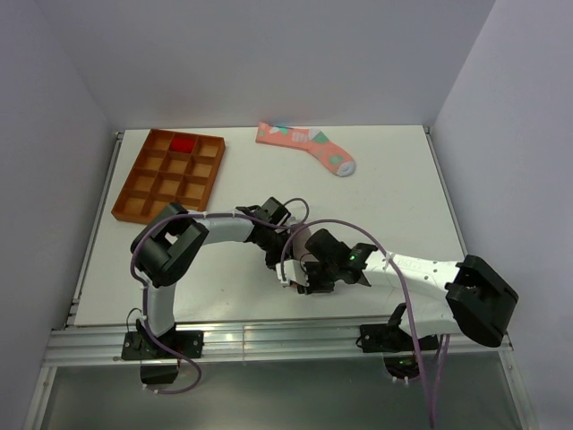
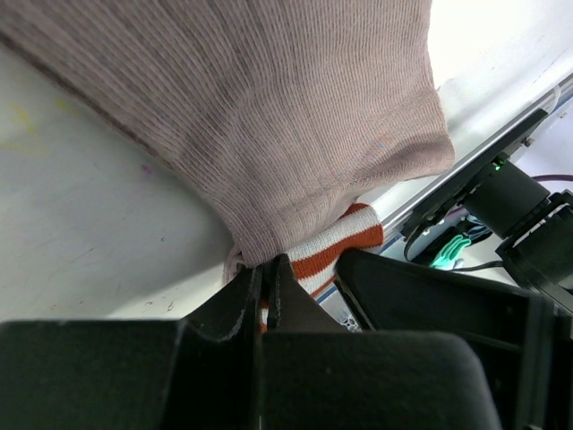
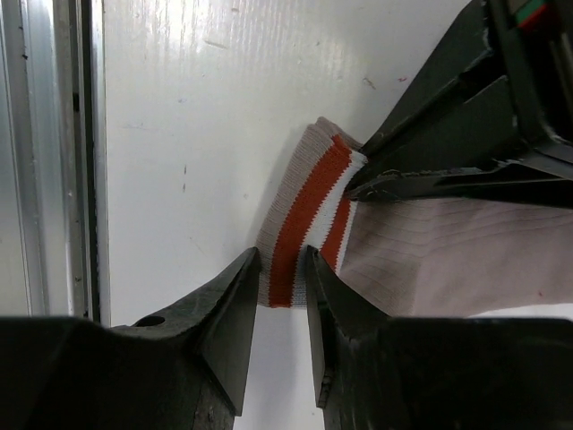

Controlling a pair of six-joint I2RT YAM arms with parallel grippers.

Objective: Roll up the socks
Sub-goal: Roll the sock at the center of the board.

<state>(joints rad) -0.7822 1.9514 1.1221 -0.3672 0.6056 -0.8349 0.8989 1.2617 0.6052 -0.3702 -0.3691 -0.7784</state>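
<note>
1. White tabletop (image 1: 394, 179) between grey walls. Both arms meet at its near centre.
2. The grey-brown ribbed fabric sock (image 2: 269, 107) lies there. From above it is almost wholly hidden under the two grippers.
3. The left gripper (image 2: 266, 278) has its jaws pressed together, pinching sock fabric just behind the rust-orange-and-white striped cuff (image 3: 309, 215).
4. The right gripper (image 3: 282, 287) has its jaws nearly together, with the cuff's free edge in the narrow gap. Can't tell if they actually bite it.
5. Key relation: the cuff end points at the right jaws. The sock's long axis runs away from them, past the left pinch, which sits right next to the cuff.
6. Judgement: the right arm is nearer the cuff and would start the roll there, with the left acting as anchor.
7. The salmon-pink sock with teal and white patches (image 1: 304, 146) lies flat at far centre, well apart.
8. The red sock (image 1: 183, 143) sits in a far-row compartment of the orange compartment tray (image 1: 134, 193), far left.
</note>
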